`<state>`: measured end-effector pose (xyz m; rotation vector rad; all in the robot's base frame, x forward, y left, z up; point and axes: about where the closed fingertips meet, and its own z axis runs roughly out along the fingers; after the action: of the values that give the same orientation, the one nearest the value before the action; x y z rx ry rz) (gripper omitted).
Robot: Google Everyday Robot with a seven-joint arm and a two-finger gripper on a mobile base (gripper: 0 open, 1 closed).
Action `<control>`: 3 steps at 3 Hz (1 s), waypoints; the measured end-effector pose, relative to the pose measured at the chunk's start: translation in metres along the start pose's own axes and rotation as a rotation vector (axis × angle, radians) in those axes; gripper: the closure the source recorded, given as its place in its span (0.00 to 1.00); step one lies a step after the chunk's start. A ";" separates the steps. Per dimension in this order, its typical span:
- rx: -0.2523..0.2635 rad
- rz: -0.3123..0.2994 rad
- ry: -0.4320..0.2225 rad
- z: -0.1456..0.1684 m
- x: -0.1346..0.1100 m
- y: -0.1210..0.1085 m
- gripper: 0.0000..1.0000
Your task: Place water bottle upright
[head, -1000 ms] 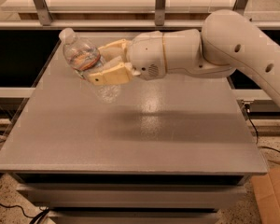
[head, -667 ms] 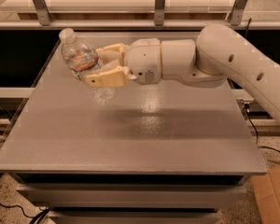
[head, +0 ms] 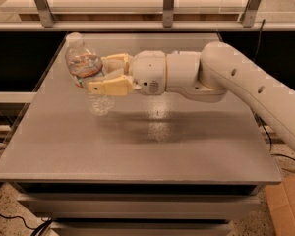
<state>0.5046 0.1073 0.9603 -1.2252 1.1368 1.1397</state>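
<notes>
The water bottle [head: 86, 70] is clear, crinkly plastic with a white cap at its top left and a red-orange band near the shoulder. It is tilted slightly, cap up and to the left, over the left part of the grey table [head: 137, 136]. My gripper [head: 101, 75] reaches in from the right on the white arm [head: 226, 82]. Its cream fingers [head: 110, 86] are shut on the bottle's middle. The bottle's base is at or just above the table surface; I cannot tell if it touches.
A raised shelf with metal posts [head: 168, 4] runs along the table's far edge. A cardboard box [head: 285, 205] sits on the floor at the lower right. Dark gaps lie left and right of the table.
The arm has moved the bottle lower and slightly toward the front of the table. The bottle now stands more upright. The grip on it is unchanged.
</notes>
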 end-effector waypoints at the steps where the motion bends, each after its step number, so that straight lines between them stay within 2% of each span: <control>1: -0.010 0.031 -0.025 0.003 0.006 -0.001 1.00; 3: -0.016 0.060 -0.054 0.008 0.015 -0.002 1.00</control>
<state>0.5082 0.1151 0.9454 -1.1726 1.1323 1.2225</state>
